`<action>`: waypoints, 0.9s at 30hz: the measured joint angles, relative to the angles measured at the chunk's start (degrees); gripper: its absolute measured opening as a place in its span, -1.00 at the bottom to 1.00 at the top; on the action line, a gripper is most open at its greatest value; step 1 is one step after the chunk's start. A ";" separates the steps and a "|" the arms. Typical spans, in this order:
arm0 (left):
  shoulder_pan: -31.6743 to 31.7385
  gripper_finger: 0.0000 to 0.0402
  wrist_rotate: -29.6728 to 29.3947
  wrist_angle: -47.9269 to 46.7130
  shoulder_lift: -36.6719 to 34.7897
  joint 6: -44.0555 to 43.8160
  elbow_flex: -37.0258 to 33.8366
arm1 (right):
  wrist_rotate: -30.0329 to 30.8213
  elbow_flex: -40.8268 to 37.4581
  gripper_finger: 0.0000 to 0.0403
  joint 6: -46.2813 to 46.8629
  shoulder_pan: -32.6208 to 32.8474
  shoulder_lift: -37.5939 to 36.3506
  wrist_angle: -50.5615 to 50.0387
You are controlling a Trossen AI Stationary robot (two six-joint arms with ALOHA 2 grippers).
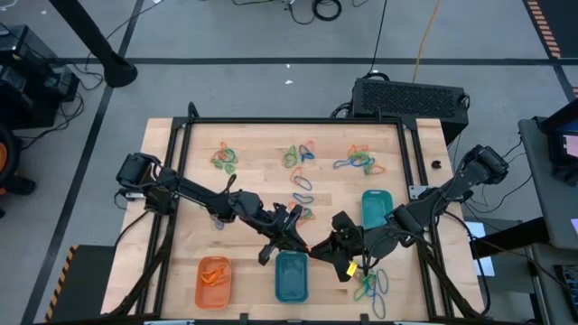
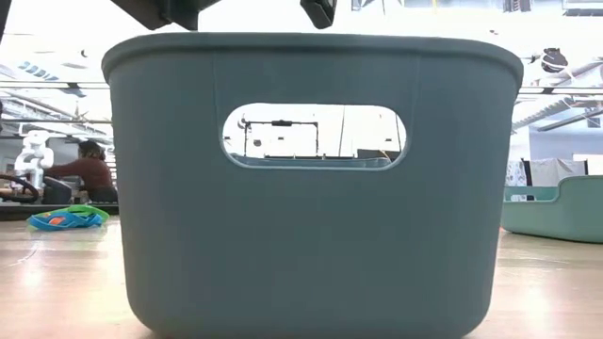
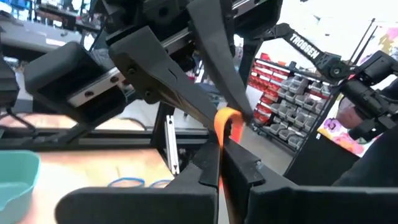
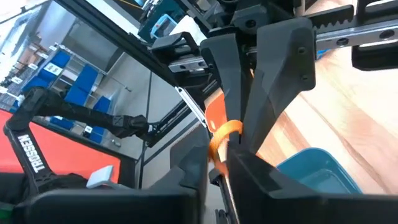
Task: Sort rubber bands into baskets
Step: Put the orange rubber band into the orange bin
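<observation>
My left gripper and right gripper meet tip to tip above the worktop's near edge, near the far right corner of the blue basket. Between them runs one orange band — in the left wrist view it sits pinched between my left fingers, which are closed together on it, and it loops over the tip of my right gripper's finger across from them. In the right wrist view the same band lies at the narrow gap between my own two fingers, hooked around the opposing tip; I cannot tell whether my right jaws press on it or stand slightly apart.

The blue basket stands at the middle of the near edge, filling the low view. The orange basket is at the near left, with orange bands inside. The teal basket stands toward the right edge, beside my right arm.

Loose bands lie in mixed heaps along the far side — left, centre and right — a few more at mid-table, and another heap near the near right corner.
</observation>
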 joint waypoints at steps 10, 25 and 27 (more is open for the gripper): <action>-2.75 -0.98 0.26 -12.77 -4.89 -1.45 0.00 | -2.29 0.00 -0.25 -0.15 -0.77 0.00 -3.57; -12.94 -0.99 -20.82 -40.12 -5.49 -10.80 -0.04 | -1.18 0.00 -0.13 3.57 1.65 0.00 -19.79; -13.78 -0.99 -25.42 -40.00 -5.00 -14.37 -0.04 | -1.20 0.00 -0.13 3.84 2.36 0.00 -23.77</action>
